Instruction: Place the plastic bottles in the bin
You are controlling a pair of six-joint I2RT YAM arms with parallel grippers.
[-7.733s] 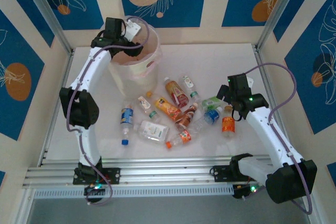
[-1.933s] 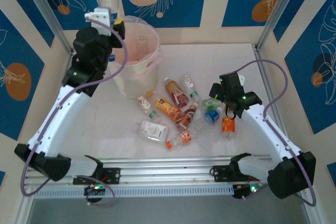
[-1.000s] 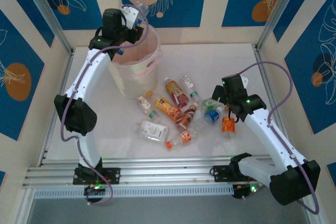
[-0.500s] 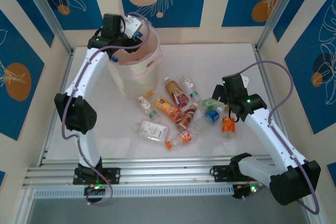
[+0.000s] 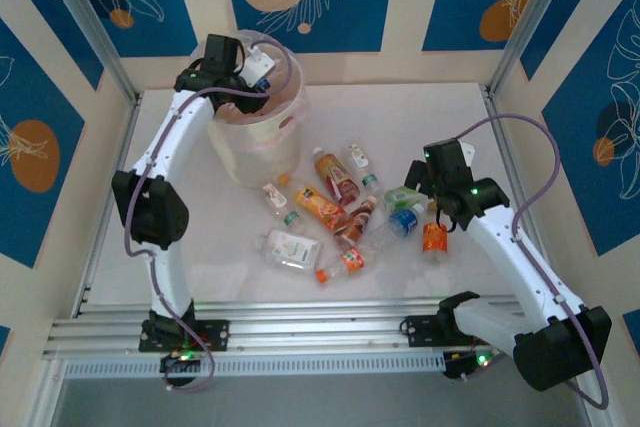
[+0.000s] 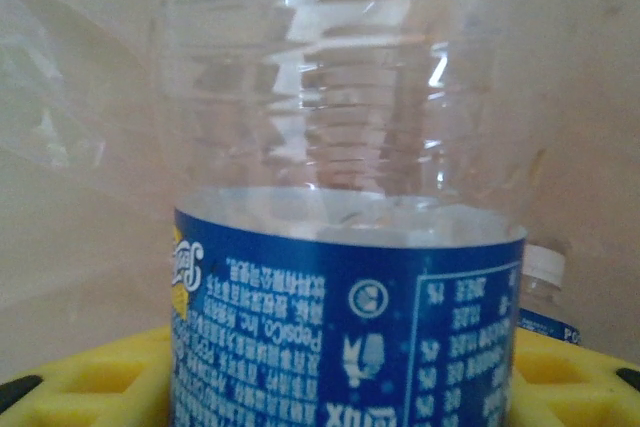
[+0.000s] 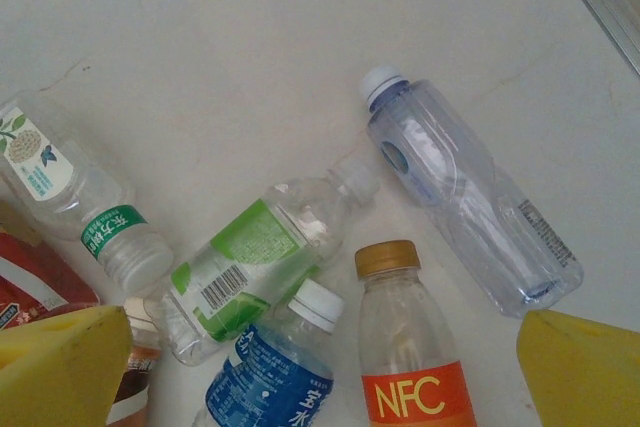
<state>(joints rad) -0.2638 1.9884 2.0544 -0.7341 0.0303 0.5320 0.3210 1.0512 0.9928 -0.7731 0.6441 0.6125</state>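
My left gripper (image 5: 257, 70) hangs over the mouth of the cream bin (image 5: 262, 147) and is shut on a clear plastic bottle with a blue label (image 6: 345, 317). The bin's pinkish bag liner (image 6: 80, 147) surrounds that bottle in the left wrist view. Another capped bottle (image 6: 545, 292) lies inside the bin. My right gripper (image 7: 320, 367) stands open above a cluster of plastic bottles: an orange NFC one (image 7: 410, 357), a green-labelled one (image 7: 250, 272), a blue-labelled one (image 7: 275, 382) and a clear one (image 7: 465, 197). Several more bottles (image 5: 325, 207) lie in the middle of the table.
The white table (image 5: 400, 117) is fenced by metal posts (image 5: 525, 17) and blue-and-cream walls. Bare table lies behind and to the right of the bottle cluster. A metal rail (image 5: 320, 332) runs along the near edge by the arm bases.
My left gripper has come down with the blue-labelled bottle, from above the bin's rim into its mouth. The right arm has stayed still and open.
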